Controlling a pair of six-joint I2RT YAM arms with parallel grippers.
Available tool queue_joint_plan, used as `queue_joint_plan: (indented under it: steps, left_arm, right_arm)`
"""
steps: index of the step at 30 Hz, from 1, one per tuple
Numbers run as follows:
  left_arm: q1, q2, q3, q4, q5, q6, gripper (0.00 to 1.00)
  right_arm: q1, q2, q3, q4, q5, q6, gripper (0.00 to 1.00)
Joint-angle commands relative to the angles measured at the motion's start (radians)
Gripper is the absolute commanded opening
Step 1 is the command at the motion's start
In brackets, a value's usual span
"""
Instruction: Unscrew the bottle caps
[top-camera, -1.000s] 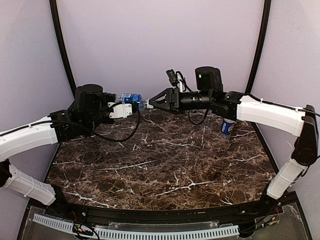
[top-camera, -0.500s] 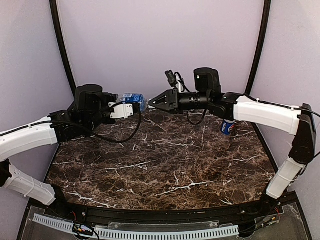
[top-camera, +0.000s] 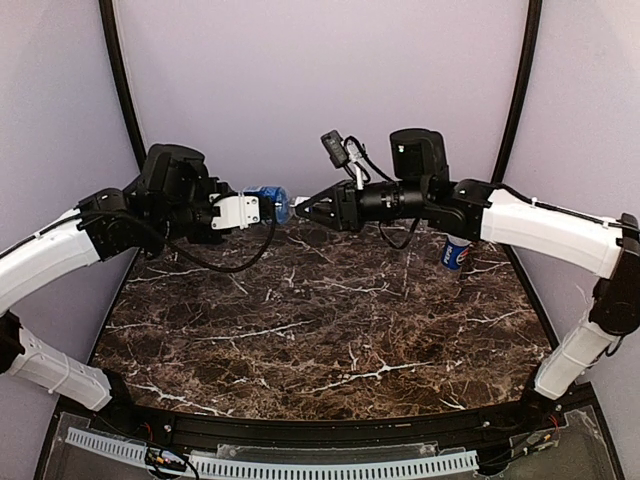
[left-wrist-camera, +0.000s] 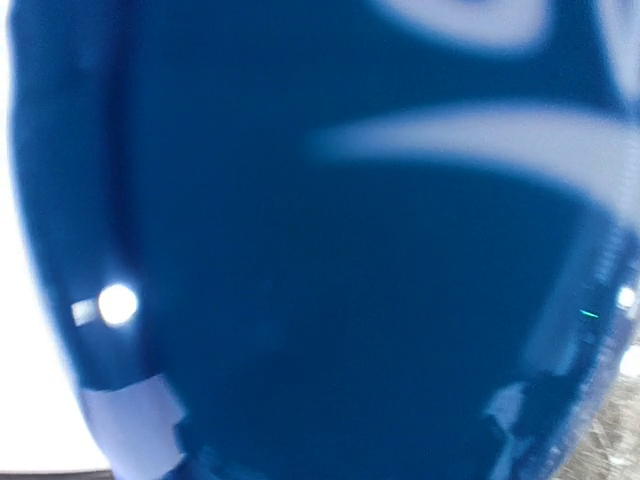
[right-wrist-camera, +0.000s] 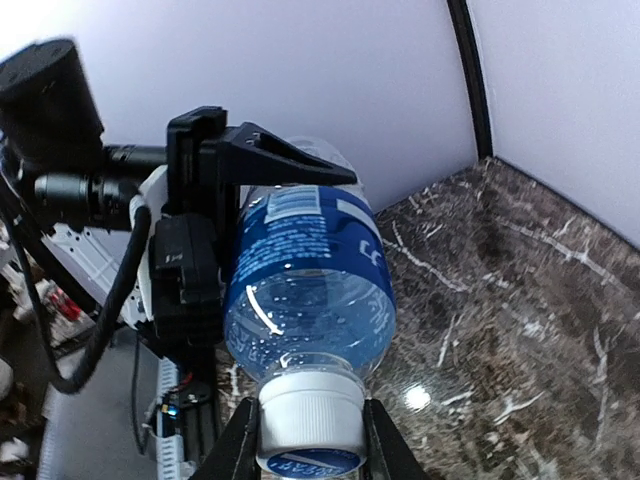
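Observation:
My left gripper (top-camera: 262, 208) is shut on a small clear bottle with a blue label (top-camera: 266, 199) and holds it level in the air at the back; its label fills the left wrist view (left-wrist-camera: 330, 250). The bottle also shows in the right wrist view (right-wrist-camera: 305, 275). My right gripper (top-camera: 303, 209) is shut on the white cap (right-wrist-camera: 311, 418) at the bottle's mouth, a black finger (right-wrist-camera: 238, 450) on each side. A Pepsi-logo bottle (top-camera: 456, 253) stands on the table behind my right arm. The third bottle and the blue caps are out of view.
The dark marble table (top-camera: 330, 330) lies below both arms. Purple walls and a black curved frame (top-camera: 125, 90) close the back and sides. A perforated white rail (top-camera: 320, 465) runs along the near edge.
My left arm has lifted and turned a little with the bottle. My right gripper has closed in on the cap and rolled, its wrist camera swinging upward.

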Motion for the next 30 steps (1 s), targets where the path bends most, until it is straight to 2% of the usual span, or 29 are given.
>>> queue_joint_plan:
  steps: [1, 6, 11, 14, 17, 18, 21, 23, 26, 30]
  left_arm:
    - [-0.01, 0.04, 0.155, -0.369, 0.295, -0.207, 0.1]
    - [-0.012, 0.066, 0.237, -0.564, 0.509, -0.236, 0.09]
    - [-0.012, 0.08, 0.281, -0.65, 0.575, -0.223, 0.09]
    - [-0.013, 0.081, 0.287, -0.661, 0.585, -0.224, 0.09]
    - [-0.013, 0.077, 0.284, -0.656, 0.576, -0.224, 0.09]
    - [-0.013, 0.075, 0.28, -0.65, 0.572, -0.225, 0.09]
    - [-0.011, 0.061, 0.261, -0.613, 0.524, -0.239, 0.08]
    - [-0.012, 0.046, 0.229, -0.56, 0.449, -0.243, 0.09]
    - [-0.011, 0.025, 0.153, -0.433, 0.306, -0.225, 0.09]
    - [-0.012, 0.001, 0.07, -0.237, 0.156, -0.192, 0.09]
  right_arm:
    - [0.159, -0.091, -0.068, -0.07, 0.083, -0.61, 0.0]
    - [0.243, -0.123, -0.121, -0.092, 0.201, -0.98, 0.0]
    - [0.294, -0.118, -0.156, -0.098, 0.363, -1.331, 0.0]
    - [0.299, -0.11, -0.159, -0.092, 0.435, -1.445, 0.0]
    - [0.3, -0.112, -0.162, -0.044, 0.472, -1.475, 0.0]
    - [0.3, -0.118, -0.17, -0.015, 0.479, -1.467, 0.1]
    - [0.299, -0.157, -0.201, 0.094, 0.49, -1.353, 0.64]
    - [0.291, -0.192, -0.217, 0.147, 0.495, -1.215, 0.84]
    - [0.253, -0.248, -0.223, 0.168, 0.471, -0.972, 0.98]
    - [0.172, -0.308, -0.246, 0.148, 0.282, -0.669, 0.99]
